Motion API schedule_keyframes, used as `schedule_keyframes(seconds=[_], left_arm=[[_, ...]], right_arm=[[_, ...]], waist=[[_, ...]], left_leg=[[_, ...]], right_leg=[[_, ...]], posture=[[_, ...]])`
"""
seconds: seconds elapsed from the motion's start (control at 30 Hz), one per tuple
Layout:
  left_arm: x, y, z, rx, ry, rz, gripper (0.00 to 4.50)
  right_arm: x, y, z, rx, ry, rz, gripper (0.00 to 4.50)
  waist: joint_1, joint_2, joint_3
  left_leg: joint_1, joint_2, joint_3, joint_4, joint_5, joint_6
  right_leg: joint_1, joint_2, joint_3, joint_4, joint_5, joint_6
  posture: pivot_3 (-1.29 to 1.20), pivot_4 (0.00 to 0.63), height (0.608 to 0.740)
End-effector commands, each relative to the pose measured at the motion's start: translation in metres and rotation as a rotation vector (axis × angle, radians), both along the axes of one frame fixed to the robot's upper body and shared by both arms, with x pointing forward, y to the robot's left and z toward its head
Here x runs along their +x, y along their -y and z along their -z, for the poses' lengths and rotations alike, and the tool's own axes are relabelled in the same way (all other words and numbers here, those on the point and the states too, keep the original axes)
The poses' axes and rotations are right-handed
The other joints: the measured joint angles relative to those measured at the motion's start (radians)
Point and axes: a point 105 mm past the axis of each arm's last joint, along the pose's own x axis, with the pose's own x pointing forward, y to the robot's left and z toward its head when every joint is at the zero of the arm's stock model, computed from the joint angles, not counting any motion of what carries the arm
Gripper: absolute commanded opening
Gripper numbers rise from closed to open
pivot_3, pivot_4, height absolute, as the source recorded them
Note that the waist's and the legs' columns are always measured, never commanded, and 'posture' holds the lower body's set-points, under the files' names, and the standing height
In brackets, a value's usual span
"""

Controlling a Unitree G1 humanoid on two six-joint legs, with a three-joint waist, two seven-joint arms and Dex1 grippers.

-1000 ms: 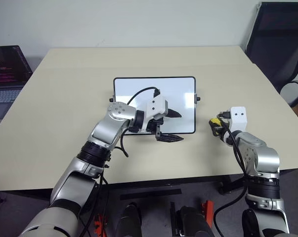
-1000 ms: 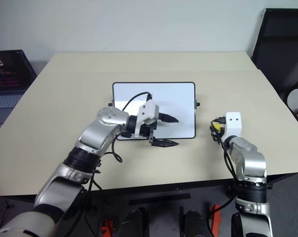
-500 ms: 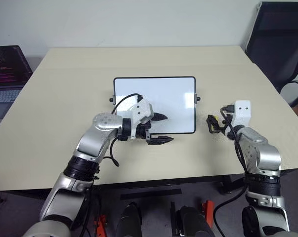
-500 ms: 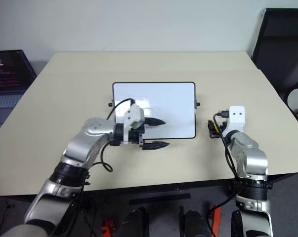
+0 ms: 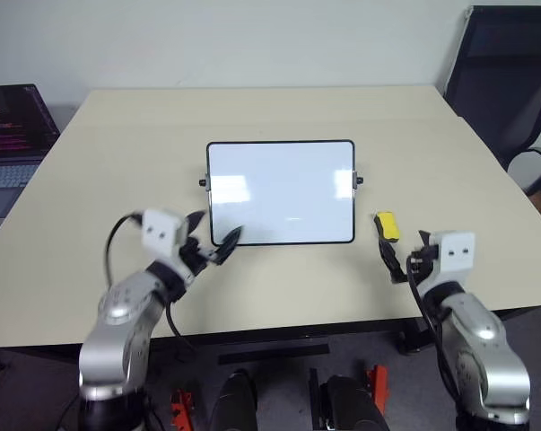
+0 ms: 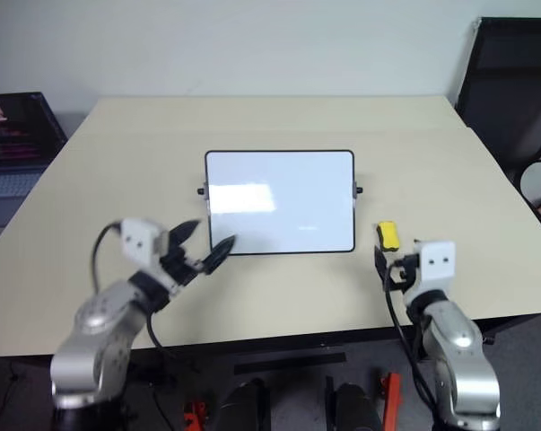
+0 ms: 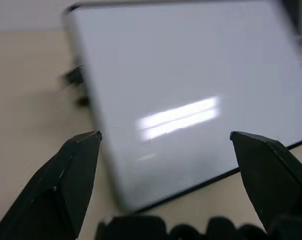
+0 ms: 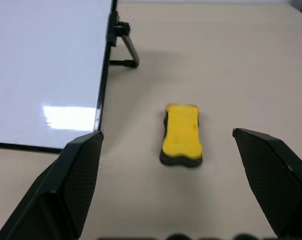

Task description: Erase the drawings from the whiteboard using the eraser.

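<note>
Board: the whiteboard [image 5: 281, 191] stands propped up in the middle of the beige table [image 5: 100, 162], long side facing the robot, black frame and a small knob on each short side.
Board face: glossy white with two pale light reflections; no pen marks can be made out on it, though faint strokes might be lost in the glare.
Eraser: the yellow eraser [image 5: 388, 225] lies on the table just beside the board's right short side, near its near-right corner, apart from the frame. It lies yellow side up with a dark edge showing underneath, its long axis running roughly away from the robot.
Right gripper: the right gripper [image 8: 178, 150] sits low over the table on the near side of the eraser, pointing toward it. Its two black fingers [image 8: 75, 175] are spread wide with the eraser lying ahead between them, untouched; it has hold of nothing.
Left gripper: the left gripper [image 5: 213, 241] is off the board's near-left corner, pointing toward the board. Its fingers are parted wide and carry nothing; in the left wrist view the board's corner fills the space ahead of them.
Surroundings: a laptop [image 5: 10, 135] stands at the far left beyond the table; a dark chair [image 5: 503, 81] is at the far right.
</note>
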Motion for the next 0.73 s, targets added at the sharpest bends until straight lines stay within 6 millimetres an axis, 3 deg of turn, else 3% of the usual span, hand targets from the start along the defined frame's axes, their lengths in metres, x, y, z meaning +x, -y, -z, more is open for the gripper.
schedule_keyframes(seconds=[0.03, 0.13, 0.2, 0.33, 0.53, 0.73], left_arm=[[-0.011, -0.022, -0.005, 0.082, 0.1, -0.194, 4.5], [-0.019, -0.047, 0.009, 0.036, 0.069, -0.357, 4.5], [-0.02, -0.05, 0.011, 0.03, 0.07, -0.39, 4.5], [-0.019, -0.04, 0.009, 0.04, 0.087, -0.404, 4.5], [-0.019, -0.027, 0.007, 0.088, 0.107, -0.364, 4.5], [-0.021, -0.018, 0.014, 0.082, 0.084, -0.361, 4.5]], right_arm=[[0.003, 0.011, -0.008, 0.033, 0.109, 0.027, 4.45], [0.012, 0.018, 0.002, 0.029, 0.116, 0.031, 4.45], [0.017, 0.021, 0.008, 0.031, 0.102, 0.009, 4.45], [0.022, 0.032, 0.017, 0.044, 0.072, -0.019, 4.45], [0.014, 0.031, 0.022, 0.028, 0.057, -0.042, 4.45], [0.013, 0.055, 0.025, 0.003, 0.028, 0.027, 4.45]], waist=[[0.003, 0.0, 0.0], [0.007, -0.002, -0.001], [0.006, -0.002, -0.001], [0.007, -0.002, -0.001], [0.008, -0.002, -0.002], [0.006, -0.002, -0.002]], left_leg=[[0.001, 0.0, 0.0, 0.001, 0.0, 0.0], [0.003, -0.001, 0.0, 0.001, -0.004, -0.006], [0.003, -0.001, 0.0, 0.001, -0.003, -0.005], [0.002, -0.002, 0.002, 0.001, -0.002, -0.003], [-0.001, -0.001, 0.002, -0.001, 0.002, 0.003], [-0.001, -0.001, 0.002, -0.002, 0.0, 0.0]], right_leg=[[0.0, 0.0, 0.0, 0.0, 0.001, 0.0], [0.0, -0.003, -0.001, -0.004, 0.002, -0.001], [0.0, -0.004, -0.001, -0.007, 0.002, -0.002], [0.001, -0.005, -0.001, -0.009, 0.002, -0.002], [0.001, -0.002, 0.0, -0.001, 0.001, 0.0], [0.001, -0.001, 0.0, -0.001, -0.001, 0.005]], posture=[[0.0, 0.15, 0.74], [0.0, 0.15, 0.74], [0.0, 0.15, 0.74], [0.0, 0.15, 0.74], [0.0, 0.15, 0.74], [0.0, 0.15, 0.74]])
